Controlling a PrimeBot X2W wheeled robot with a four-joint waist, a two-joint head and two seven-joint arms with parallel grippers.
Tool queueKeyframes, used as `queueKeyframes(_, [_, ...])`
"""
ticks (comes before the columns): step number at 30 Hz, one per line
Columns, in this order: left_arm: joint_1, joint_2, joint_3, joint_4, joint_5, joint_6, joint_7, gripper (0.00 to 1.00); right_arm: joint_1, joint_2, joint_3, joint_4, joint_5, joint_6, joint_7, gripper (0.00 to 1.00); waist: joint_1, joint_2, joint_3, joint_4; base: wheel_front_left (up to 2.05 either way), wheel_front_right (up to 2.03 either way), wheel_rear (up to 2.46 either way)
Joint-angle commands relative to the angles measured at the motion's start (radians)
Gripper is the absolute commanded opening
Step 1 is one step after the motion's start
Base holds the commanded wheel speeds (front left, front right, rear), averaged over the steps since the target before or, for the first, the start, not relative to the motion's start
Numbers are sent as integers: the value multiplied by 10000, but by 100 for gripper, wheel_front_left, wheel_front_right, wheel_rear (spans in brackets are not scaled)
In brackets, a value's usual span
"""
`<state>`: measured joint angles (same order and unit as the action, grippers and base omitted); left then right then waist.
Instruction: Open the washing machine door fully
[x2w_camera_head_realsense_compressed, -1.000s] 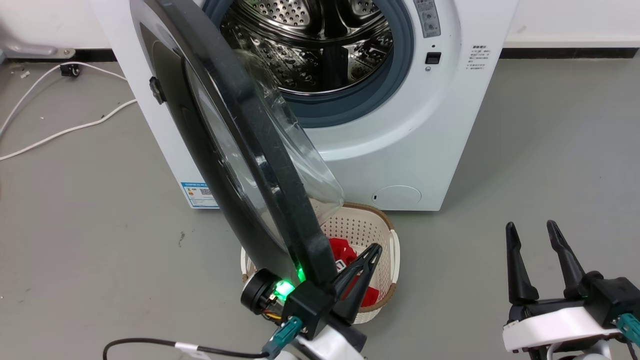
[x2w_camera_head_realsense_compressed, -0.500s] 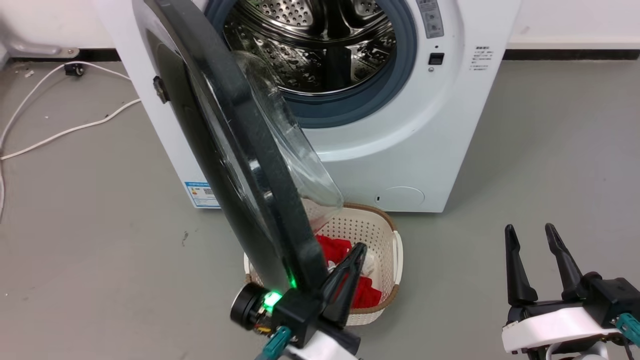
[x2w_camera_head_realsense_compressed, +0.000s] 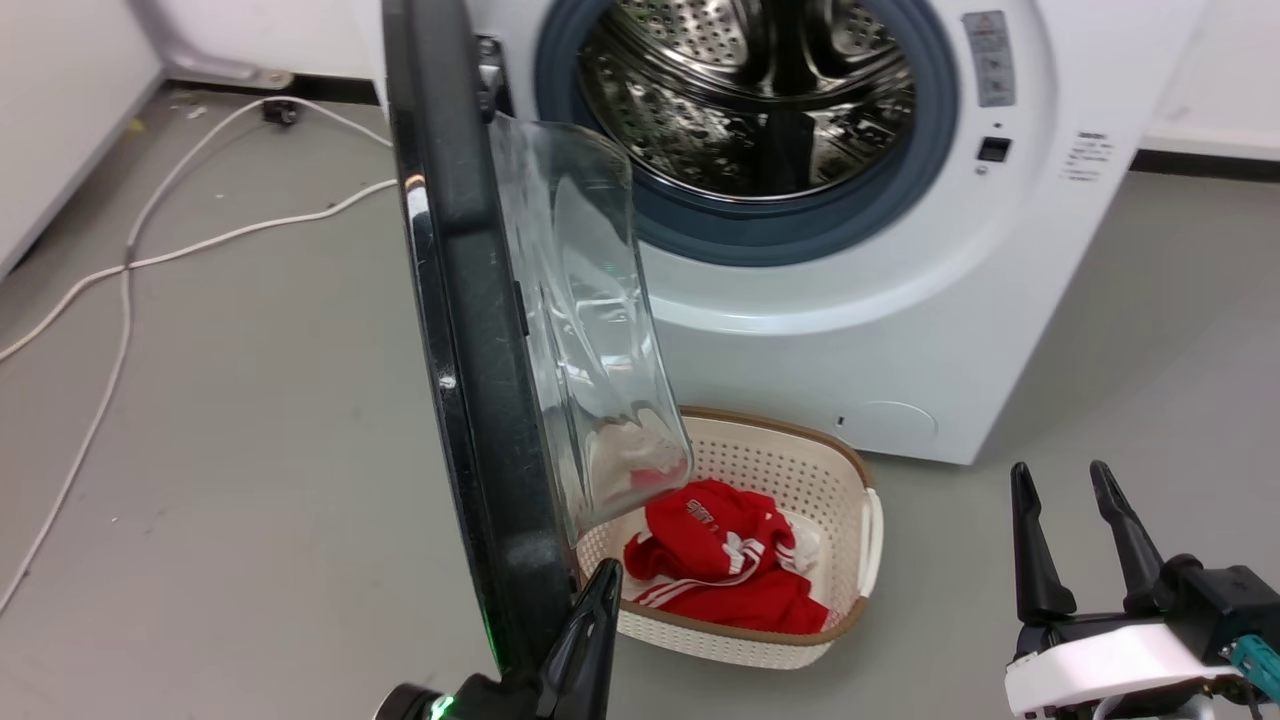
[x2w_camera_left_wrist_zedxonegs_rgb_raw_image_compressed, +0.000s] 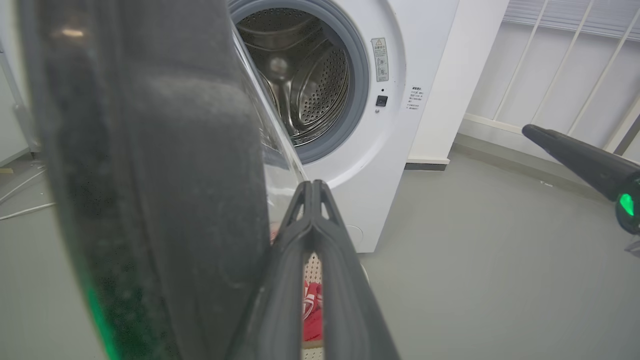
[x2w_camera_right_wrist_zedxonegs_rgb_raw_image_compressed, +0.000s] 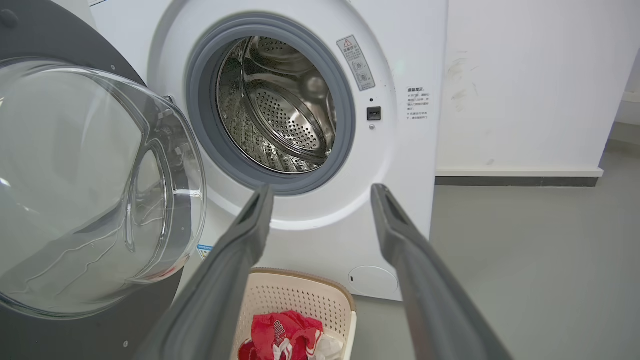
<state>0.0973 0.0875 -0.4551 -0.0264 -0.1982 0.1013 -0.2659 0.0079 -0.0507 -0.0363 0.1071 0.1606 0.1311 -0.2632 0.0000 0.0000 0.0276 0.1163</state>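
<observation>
The washing machine (x2w_camera_head_realsense_compressed: 850, 330) stands ahead with its steel drum (x2w_camera_head_realsense_compressed: 760, 90) exposed. Its glossy black door (x2w_camera_head_realsense_compressed: 470, 350) hangs swung out toward me, nearly edge-on, the clear glass bowl (x2w_camera_head_realsense_compressed: 590, 330) bulging to its right. My left gripper (x2w_camera_head_realsense_compressed: 603, 580) is shut, its fingers lying against the inner side of the door's lower rim. In the left wrist view the door rim (x2w_camera_left_wrist_zedxonegs_rgb_raw_image_compressed: 165, 175) sits just left of the closed left gripper (x2w_camera_left_wrist_zedxonegs_rgb_raw_image_compressed: 312, 186). My right gripper (x2w_camera_head_realsense_compressed: 1060, 480) stands open and empty at the lower right, apart from the machine; the right wrist view shows the door (x2w_camera_right_wrist_zedxonegs_rgb_raw_image_compressed: 90, 200) left of the right gripper (x2w_camera_right_wrist_zedxonegs_rgb_raw_image_compressed: 322, 192).
A cream perforated laundry basket (x2w_camera_head_realsense_compressed: 850, 500) with red clothes (x2w_camera_head_realsense_compressed: 720, 560) sits on the floor under the door's bowl, against the machine's front. White cables (x2w_camera_head_realsense_compressed: 200, 240) trail over the grey floor at the left, near a white wall (x2w_camera_head_realsense_compressed: 60, 100).
The head camera has shifted, so the whole scene sits further right. The door has swung wider, from slanted to nearly edge-on, with my left gripper staying against its lower rim. The right gripper has shifted a little sideways.
</observation>
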Motion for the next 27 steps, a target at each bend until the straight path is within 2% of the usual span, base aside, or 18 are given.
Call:
queueKeyframes(1, [260,103,156,-124,0,172,29,0,123,11,24,34,87,-7,-17,100,0,0,-109,385,0,0,0])
queueKeyframes(9, [806,306,685,-663,-4,678,29,0,156,11,24,49,106,-7,-17,100,0,0,-86,1356,0,0,0])
queueKeyframes(13, [805,509,1159,-678,-71,894,29,0,50,11,132,76,110,-7,-17,100,0,0,-50,1579,0,0,0])
queueKeyframes(21, [411,1185,2829,-367,-434,1260,29,0,-56,9,313,149,176,-7,-17,100,0,0,80,1379,0,0,0])
queueKeyframes(27, [-255,1913,4412,359,-863,1281,30,0,-191,8,305,147,85,-7,-12,100,0,0,330,981,0,0,0])
